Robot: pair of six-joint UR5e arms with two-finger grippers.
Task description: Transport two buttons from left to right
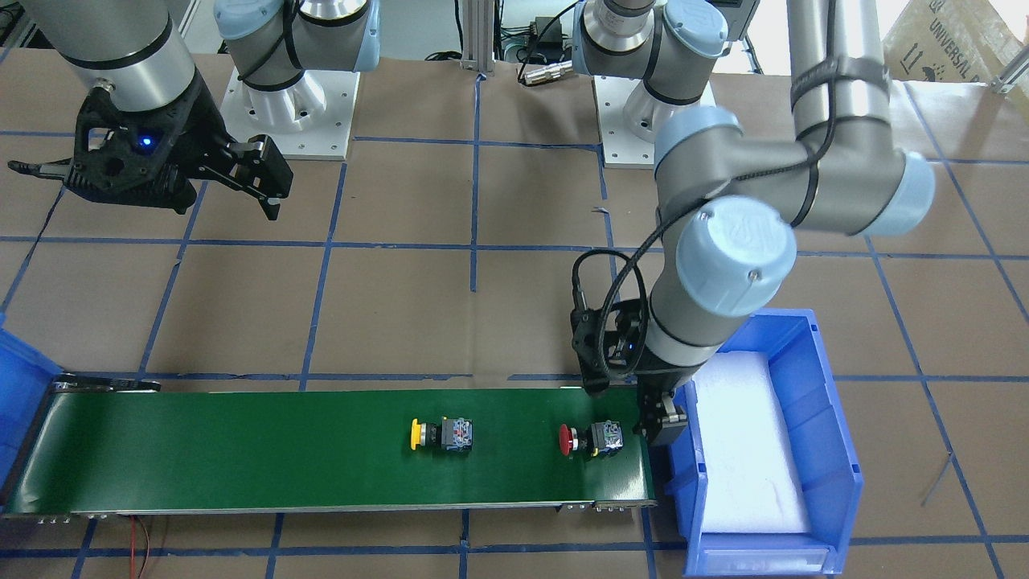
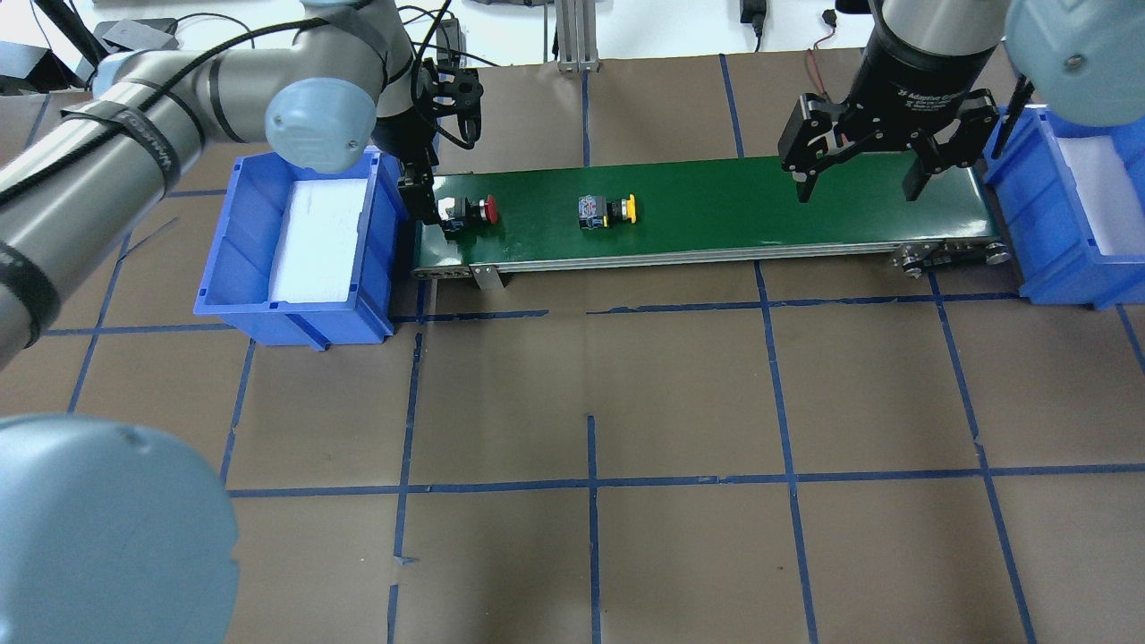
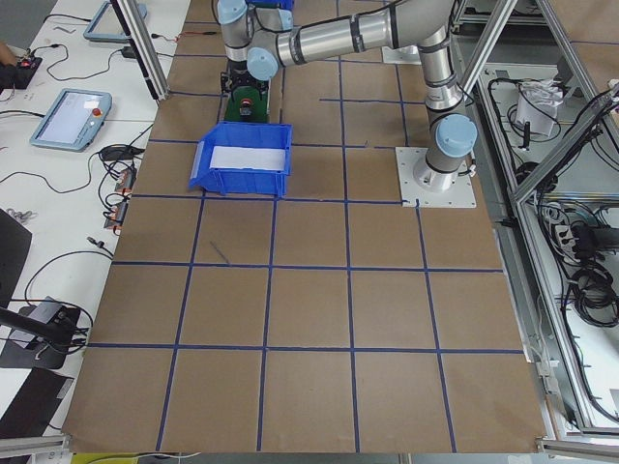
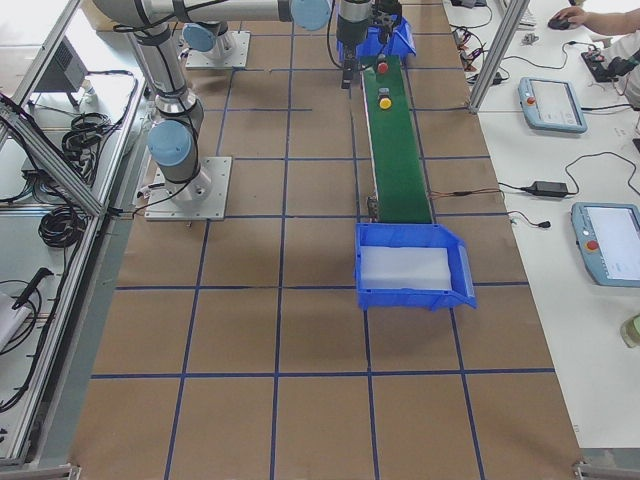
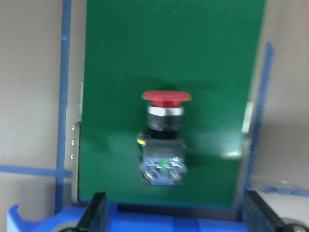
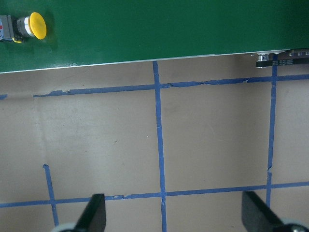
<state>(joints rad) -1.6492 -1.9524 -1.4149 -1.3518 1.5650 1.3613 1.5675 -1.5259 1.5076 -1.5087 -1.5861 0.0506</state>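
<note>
1. Green conveyor belt (image 2: 760, 201) runs across the tabletop (image 2: 680, 402), with a blue bin (image 2: 295, 318) at its left end and a second blue bin (image 2: 1047, 268) at its right end.
2. Red button (image 1: 591, 439) lies on its side on the belt's left end, cap pointing toward the robot's right.
3. Yellow button (image 1: 442, 434) lies on its side further along the belt, apart from the red one, cap pointing the same way.
4. Left pincer (image 5: 176, 212) is well above the belt's left end, just behind the red button's terminal block. Fingers are spread wide and grip nothing.
5. Right pincer (image 2: 859, 183) hangs raised near the belt's right end, released and empty.
</note>
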